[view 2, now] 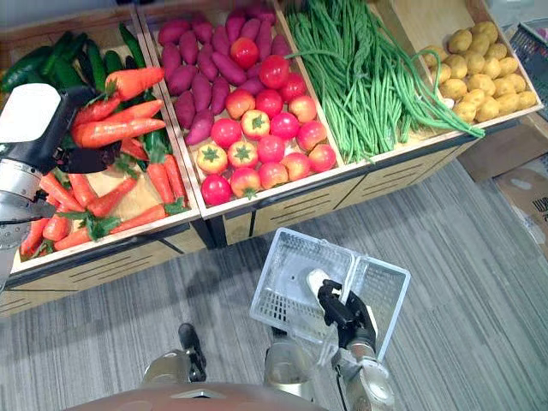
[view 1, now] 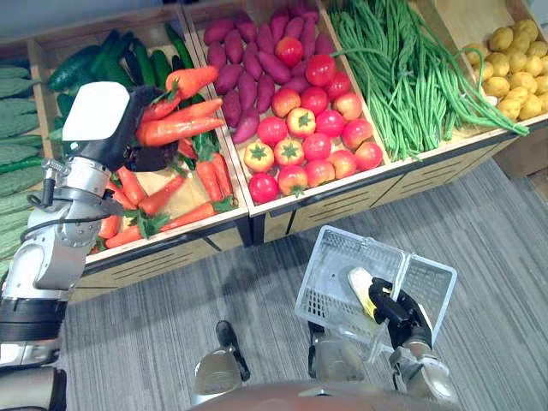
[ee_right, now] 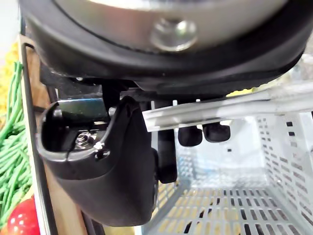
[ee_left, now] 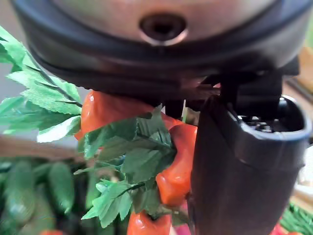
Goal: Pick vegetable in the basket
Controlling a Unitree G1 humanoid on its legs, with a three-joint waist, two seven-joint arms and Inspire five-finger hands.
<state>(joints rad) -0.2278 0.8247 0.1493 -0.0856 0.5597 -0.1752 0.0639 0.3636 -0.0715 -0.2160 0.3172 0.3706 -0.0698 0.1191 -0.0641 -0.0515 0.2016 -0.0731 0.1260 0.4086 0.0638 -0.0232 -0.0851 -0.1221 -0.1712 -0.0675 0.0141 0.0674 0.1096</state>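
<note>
Left hand (view 1: 122, 141) at upper left of the head views, over the wooden crate (view 1: 154, 259) of loose carrots (view 1: 163, 201). Its dark fingers are curled under several long carrots (view 1: 184, 128) that lie roughly level, tips toward frame right and leafy ends by the palm. The left wrist view shows the thumb (ee_left: 234, 171) pressed against orange carrot flesh with green leaves bunched in front of the palm; several carrots crowd there in the grasp. The carrots sit above the pile in the crate, well apart from the basket (view 1: 338, 257). The basket is white mesh, at lower centre-right of the frame, hanging tilted over the grey floor (view 1: 497, 282) in front of the stand. Right hand (view 1: 398, 312) is at the basket's near edge at lower right. In the right wrist view its fingers (ee_right: 190, 134) are hooked over the clear handle (ee_right: 234, 105), with the thumb on the other side. Along the stand from frame left to right: cucumbers (view 1: 103, 56) behind the carrots, purple sweet potatoes (view 1: 244, 77), tomatoes (view 1: 312, 128), green beans (view 1: 402, 68), potatoes (view 1: 514, 68) at upper right.
</note>
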